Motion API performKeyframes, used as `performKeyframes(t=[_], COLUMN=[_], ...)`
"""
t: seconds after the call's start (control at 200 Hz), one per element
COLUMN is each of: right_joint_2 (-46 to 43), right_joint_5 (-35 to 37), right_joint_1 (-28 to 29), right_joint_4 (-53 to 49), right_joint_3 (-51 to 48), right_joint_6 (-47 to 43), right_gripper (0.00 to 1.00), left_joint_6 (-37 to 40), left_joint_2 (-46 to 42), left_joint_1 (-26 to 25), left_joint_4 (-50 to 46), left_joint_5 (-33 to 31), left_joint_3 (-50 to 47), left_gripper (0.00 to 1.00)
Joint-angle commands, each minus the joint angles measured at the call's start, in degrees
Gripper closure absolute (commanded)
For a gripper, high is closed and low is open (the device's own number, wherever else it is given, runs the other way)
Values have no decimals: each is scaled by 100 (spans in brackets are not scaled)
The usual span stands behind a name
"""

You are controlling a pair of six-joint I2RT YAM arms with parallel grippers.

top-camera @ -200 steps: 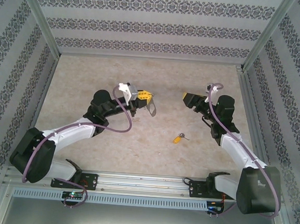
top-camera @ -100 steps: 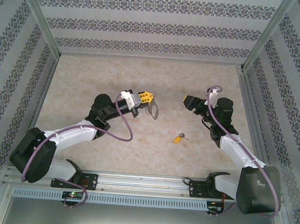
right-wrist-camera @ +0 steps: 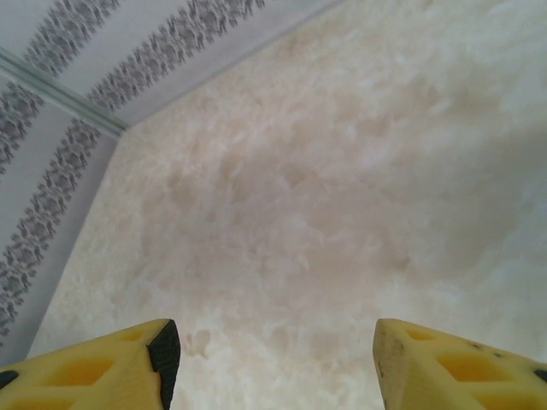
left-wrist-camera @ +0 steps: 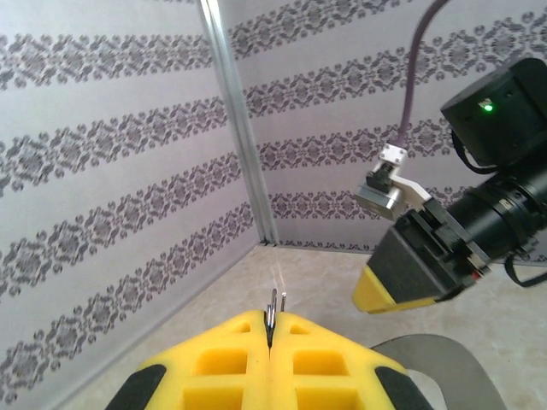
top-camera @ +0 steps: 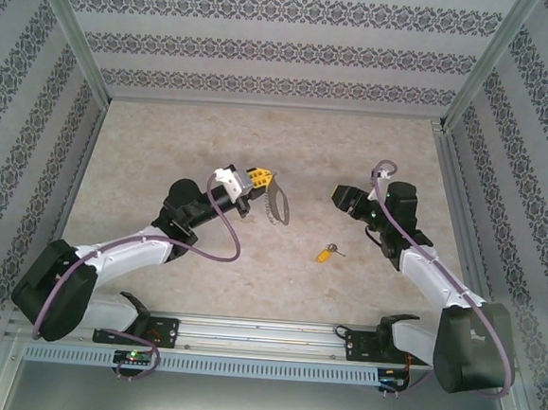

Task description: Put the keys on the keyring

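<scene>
Left hand is clenched on the keyring, which hangs from its yellow fingertips above the tabletop. In the left wrist view a thin metal edge sticks up from the seam between the pressed-together fingers. Right hand faces it from well apart, released, its two fingers spread with bare tabletop seen between them. The key, yellow-headed, lies flat on the tabletop near the right arm, apart from both hands.
</scene>
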Motion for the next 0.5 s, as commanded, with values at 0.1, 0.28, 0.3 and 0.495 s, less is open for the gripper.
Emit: performKeyframes(t=[0.1,0.28,0.3,0.495], right_joint_2=[-91,157,192,672], right_joint_5=[1471,2645,2779,3637], right_joint_1=[854,1558,1633,2155], right_joint_4=[-1384,-2117,-2196,-2664], right_joint_3=[-5,93,115,402], right_joint_6=[-119,-48,-45,-102], right_gripper=[44,50,51,55], left_joint_6=[-815,-1092,-1102,-1233], left_joint_2=[-414,-784,-819,-1071], left_joint_1=[-69,-71,-69,-69], left_joint_4=[-361,-341,-295,-173], left_joint_5=[-482,-535,-532,-520], left_joint_3=[-208,-505,-541,-724], left_gripper=[100,100,100,100])
